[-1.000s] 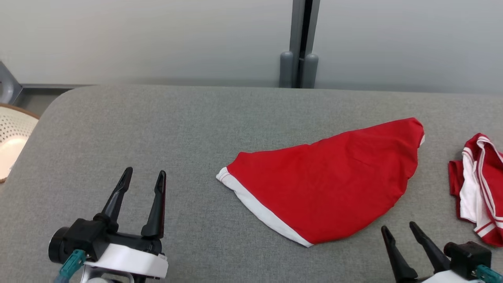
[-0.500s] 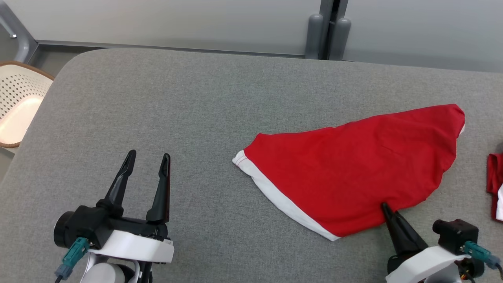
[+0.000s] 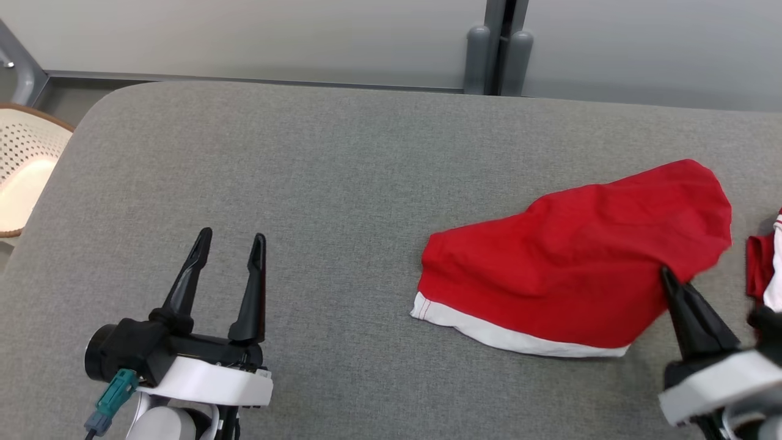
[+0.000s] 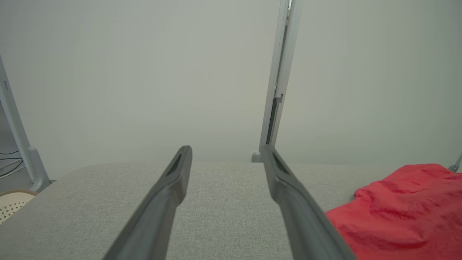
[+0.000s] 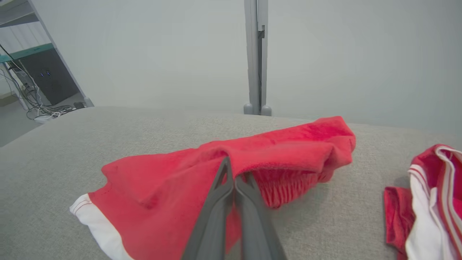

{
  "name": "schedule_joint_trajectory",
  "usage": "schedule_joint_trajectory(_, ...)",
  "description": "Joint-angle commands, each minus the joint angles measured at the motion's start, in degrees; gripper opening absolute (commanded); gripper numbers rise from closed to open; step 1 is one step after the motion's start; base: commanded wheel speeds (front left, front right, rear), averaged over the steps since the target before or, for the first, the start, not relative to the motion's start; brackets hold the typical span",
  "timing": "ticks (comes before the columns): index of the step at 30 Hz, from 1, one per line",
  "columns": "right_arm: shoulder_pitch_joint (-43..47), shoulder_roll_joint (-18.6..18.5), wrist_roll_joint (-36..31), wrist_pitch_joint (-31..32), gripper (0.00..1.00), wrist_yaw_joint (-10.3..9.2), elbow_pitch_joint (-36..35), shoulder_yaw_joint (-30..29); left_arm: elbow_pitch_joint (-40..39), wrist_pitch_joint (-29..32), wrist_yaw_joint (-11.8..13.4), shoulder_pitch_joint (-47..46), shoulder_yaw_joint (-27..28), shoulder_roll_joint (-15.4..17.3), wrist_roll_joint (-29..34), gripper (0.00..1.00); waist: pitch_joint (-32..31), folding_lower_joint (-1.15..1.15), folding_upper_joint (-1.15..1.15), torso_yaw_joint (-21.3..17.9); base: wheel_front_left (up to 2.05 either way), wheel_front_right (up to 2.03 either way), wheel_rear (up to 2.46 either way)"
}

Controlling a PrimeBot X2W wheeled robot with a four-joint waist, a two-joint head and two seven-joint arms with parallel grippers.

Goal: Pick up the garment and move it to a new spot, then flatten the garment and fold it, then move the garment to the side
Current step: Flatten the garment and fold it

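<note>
A red garment (image 3: 574, 269) with a white hem lies on the grey table (image 3: 342, 183), right of centre, its right side lifted and bunched. My right gripper (image 3: 667, 275) is shut on the garment's lower right edge; in the right wrist view (image 5: 232, 173) the red cloth (image 5: 274, 151) drapes over the closed fingertips. My left gripper (image 3: 231, 239) stands open above bare table at the lower left, well left of the garment. Through the left wrist camera the garment (image 4: 397, 209) shows at the right, beside the spread fingers (image 4: 169, 191).
A second red and white garment (image 3: 767, 269) lies crumpled at the table's right edge, also at the right (image 5: 429, 202) in the right wrist view. A perforated white basket (image 3: 24, 171) stands off the table's left side. A grey post (image 3: 498, 46) rises behind the far edge.
My right gripper closed on the garment's edge and has pulled it up and to the right; the cloth has bunched and its hem swung round. The camera also shifted. The left gripper stayed put.
</note>
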Motion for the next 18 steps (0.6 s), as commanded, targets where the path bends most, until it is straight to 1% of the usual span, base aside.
schedule_joint_trajectory(1,-1.44,0.32,-0.53,0.88,0.00,0.00,-0.85,0.66,-0.19,-0.16,-0.29,-0.93,0.05,0.14,0.34,1.00,0.37,0.00,0.00,0.51,0.00,0.00,0.00)
schedule_joint_trajectory(5,-6.03,1.72,-1.17,4.80,0.00,0.00,-1.20,6.44,0.15,-0.18,-0.57,-1.42,-0.33,-0.50,0.45,1.00,1.13,0.00,0.00,1.79,0.00,0.00,0.00)
schedule_joint_trajectory(7,-7.91,2.59,-1.24,6.03,0.00,0.00,0.50,9.99,0.30,-0.20,-0.83,-1.84,-0.42,-0.80,0.41,1.00,1.49,0.00,0.00,2.37,0.00,0.00,0.00)
schedule_joint_trajectory(11,-11.09,5.45,0.23,5.78,0.00,0.00,5.51,15.87,0.54,-0.21,-1.08,-2.41,-0.49,-1.39,0.52,1.00,2.30,0.00,0.00,3.12,0.00,0.00,0.00)
schedule_joint_trajectory(12,-11.64,6.35,0.83,5.19,0.16,0.00,6.95,16.64,0.54,-0.21,-1.21,-2.44,-0.52,-1.58,0.58,1.00,2.56,0.00,0.00,3.21,0.00,0.00,0.00)
schedule_joint_trajectory(13,-12.36,6.65,0.66,4.85,0.71,0.00,8.38,17.40,0.50,-0.22,-1.32,-2.50,-0.46,-1.73,0.65,1.00,2.85,0.00,0.00,3.24,0.00,0.00,0.00)
schedule_joint_trajectory(14,-12.85,7.27,1.20,4.16,1.00,0.00,9.52,17.88,0.61,-0.19,-1.48,-2.58,-0.58,-1.95,0.67,1.00,3.04,0.00,0.00,3.23,0.00,0.00,0.00)
schedule_joint_trajectory(16,-13.89,7.66,1.67,2.24,1.00,0.00,10.72,18.85,0.62,-0.16,-1.53,-2.86,-0.44,-2.13,0.73,1.00,3.37,0.00,0.00,2.99,0.00,0.00,0.00)
schedule_joint_trajectory(18,-13.91,7.12,2.05,0.33,1.00,0.00,10.56,19.29,0.72,-0.16,-1.66,-2.90,-0.14,-2.19,1.04,1.00,3.38,0.00,0.00,2.57,0.00,0.00,0.00)
